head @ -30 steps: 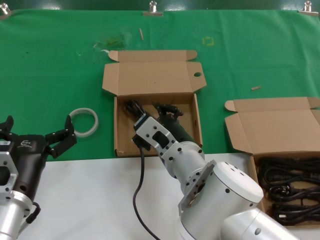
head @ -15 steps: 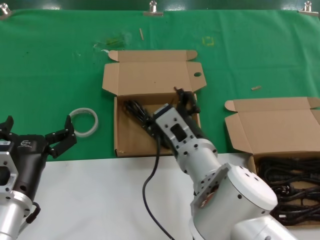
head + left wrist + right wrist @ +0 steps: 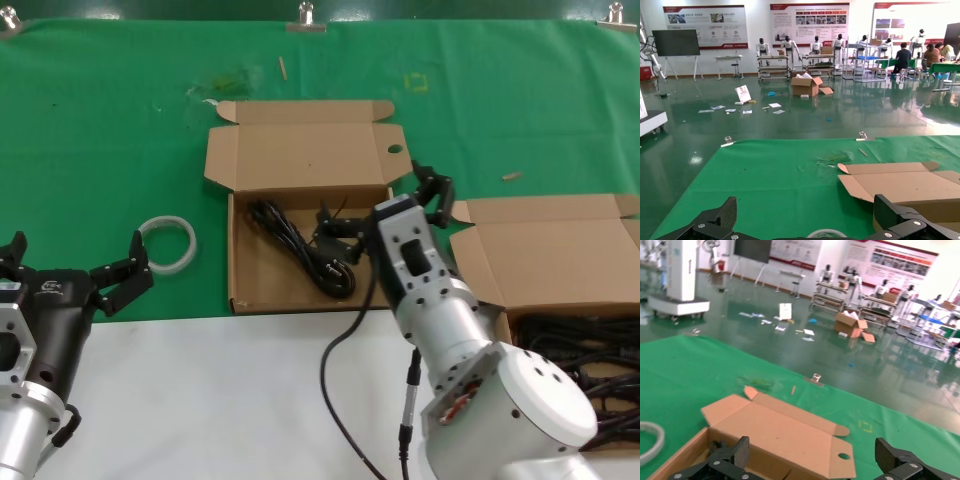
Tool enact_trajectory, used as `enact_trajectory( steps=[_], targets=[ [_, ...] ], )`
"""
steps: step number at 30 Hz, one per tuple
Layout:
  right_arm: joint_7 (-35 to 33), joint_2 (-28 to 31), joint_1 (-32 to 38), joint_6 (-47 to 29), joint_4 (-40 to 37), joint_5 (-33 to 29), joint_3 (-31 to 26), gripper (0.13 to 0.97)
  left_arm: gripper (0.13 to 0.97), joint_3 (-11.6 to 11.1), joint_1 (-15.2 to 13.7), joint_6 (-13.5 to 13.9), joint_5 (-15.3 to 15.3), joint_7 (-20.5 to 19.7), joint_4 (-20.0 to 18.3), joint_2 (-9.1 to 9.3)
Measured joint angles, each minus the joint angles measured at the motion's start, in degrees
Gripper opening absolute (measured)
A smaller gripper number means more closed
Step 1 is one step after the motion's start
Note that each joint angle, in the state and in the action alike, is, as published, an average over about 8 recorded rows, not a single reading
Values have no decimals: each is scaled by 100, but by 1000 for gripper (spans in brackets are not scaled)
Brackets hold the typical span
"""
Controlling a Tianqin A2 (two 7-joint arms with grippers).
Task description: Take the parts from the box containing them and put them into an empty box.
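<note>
- My right gripper (image 3: 385, 205) hangs over the right wall of the holed box (image 3: 300, 160), its black fingers (image 3: 432, 188) spread wide with nothing between them; one finger reaches in over the box floor, the other sits outside, past the right wall, near the lid flap with the round hole (image 3: 395, 150).
- From my right wrist I see both fingertips (image 3: 727, 460) parted at the lower edge, and beyond them the raised lid and its punched flap.
- One cord bundle (image 3: 300, 243) lies inside this holed box, running slantwise from the back left corner toward the front centre, its plug end near the front. It lies free of my fingers.
- The other box (image 3: 560, 250) stands to the right, lid open and leaning back; more black cords (image 3: 575, 355) are heaped in its tray, partly hidden behind my right arm.
- My left gripper (image 3: 70, 268) waits low at the left edge, over the border of green cloth (image 3: 100, 120) and white table (image 3: 200, 400), fingers apart and empty.
- A translucent tape ring (image 3: 168, 243) lies on the cloth just beside my left fingers, between them and the holed box.
- A few small scraps (image 3: 512, 175) lie on the cloth farther back.
</note>
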Motion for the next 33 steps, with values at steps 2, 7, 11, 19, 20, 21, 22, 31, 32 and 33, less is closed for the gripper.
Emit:
enact_trajectory(
  steps=[2,7,11,19,20,21,22,31,32,33],
  targets=[
    [207,0,-79,-103,26,-145,121,802,965,0,0,0,0,0,0,0],
    [730,0,-279,-364,92,-511,427,866,965,0,0,0,0,0,0,0],
    [1145,0,-437,-570,144,-800,669,913,965,0,0,0,0,0,0,0],
    [1983,0,-756,-986,250,-1385,1158,955,965,0,0,0,0,0,0,0],
    [2084,0,-795,-1036,263,-1456,1217,958,965,0,0,0,0,0,0,0],
    [2189,0,-835,-1089,276,-1530,1279,962,965,0,0,0,0,0,0,0],
    [2295,0,-875,-1141,289,-1604,1341,966,965,0,0,0,0,0,0,0],
    [3241,0,-1236,-1612,408,-2265,1894,966,965,0,0,0,0,1,0,0],
    [3346,0,-1276,-1664,422,-2338,1955,966,965,0,0,0,0,1,0,0],
    [3451,0,-1317,-1717,435,-2412,2017,966,965,0,0,0,0,1,0,0]
  ],
)
